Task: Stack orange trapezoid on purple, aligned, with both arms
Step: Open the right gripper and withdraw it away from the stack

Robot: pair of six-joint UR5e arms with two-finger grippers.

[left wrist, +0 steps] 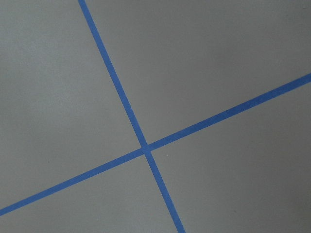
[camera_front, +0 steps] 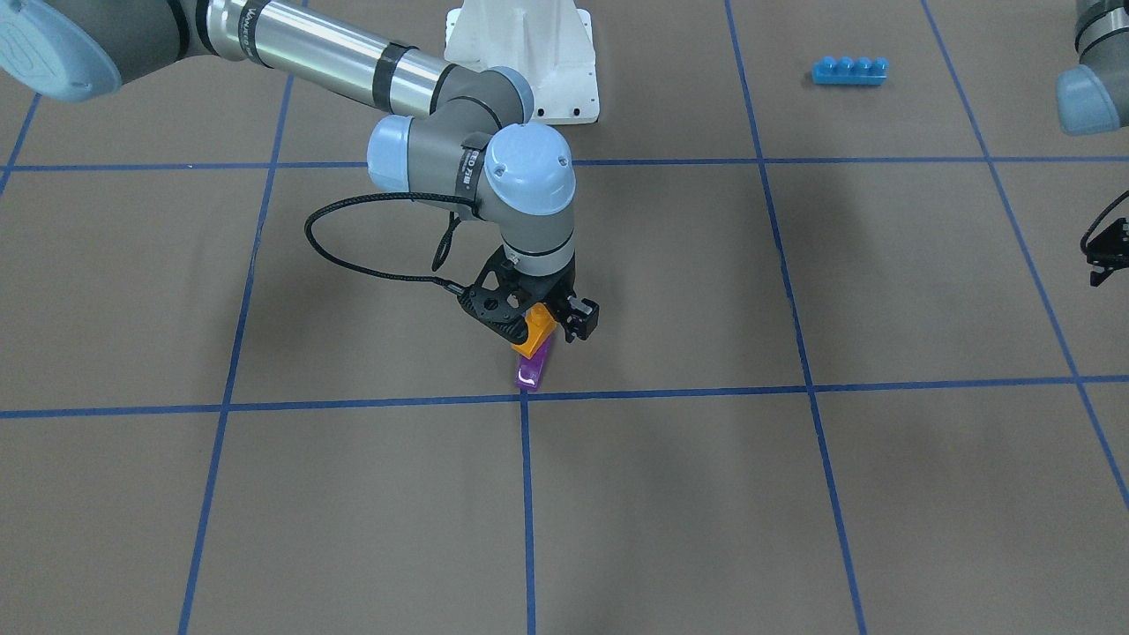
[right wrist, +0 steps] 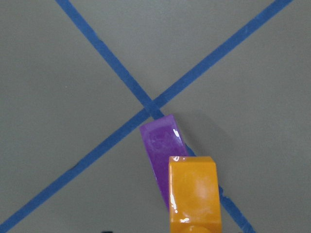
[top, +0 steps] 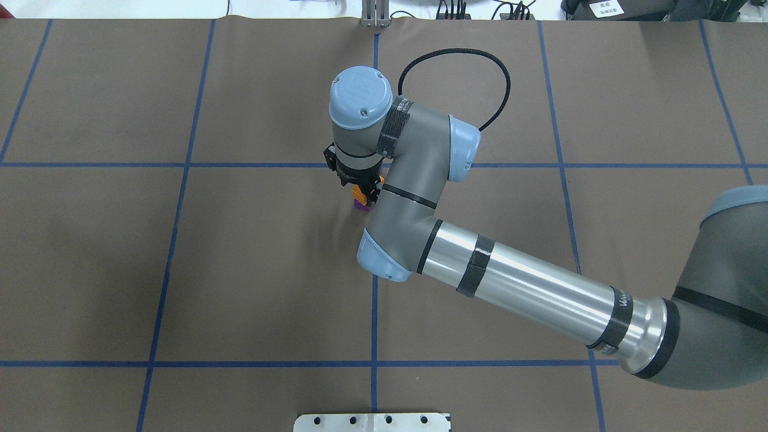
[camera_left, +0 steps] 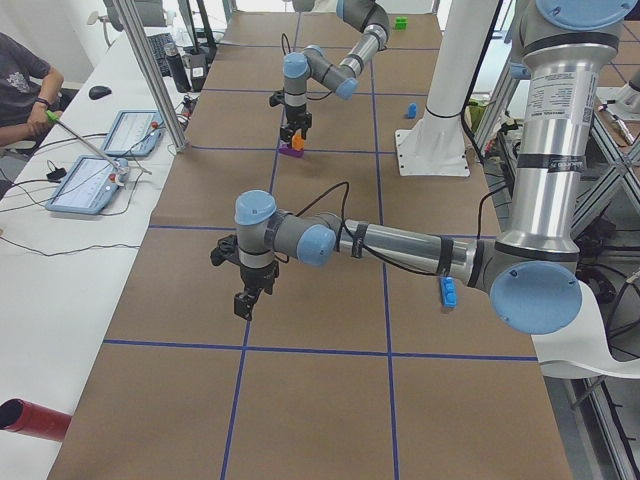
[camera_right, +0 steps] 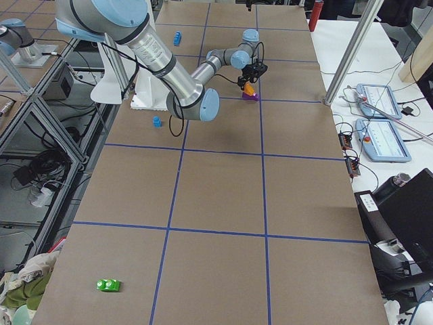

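My right gripper [camera_front: 540,328] is opening to let go of the orange trapezoid [camera_front: 534,335] over the far end of the purple block [camera_front: 532,370]. The purple block lies on the brown table just behind a crossing of blue tape lines. In the right wrist view the orange trapezoid [right wrist: 193,191] sits over the purple block [right wrist: 163,145] and is turned slightly against it. I cannot tell whether they touch. In the overhead view the wrist hides most of both blocks [top: 360,198]. My left gripper [camera_front: 1104,256] hangs far off above bare table. It is wide open.
A long blue four-stud brick [camera_front: 848,70] lies near the left arm's side. A small blue block [camera_right: 157,122] lies by the white base mount [camera_front: 529,53]. A green block [camera_right: 108,285] lies at the table's right end. Tablets and cables line the operators' edge.
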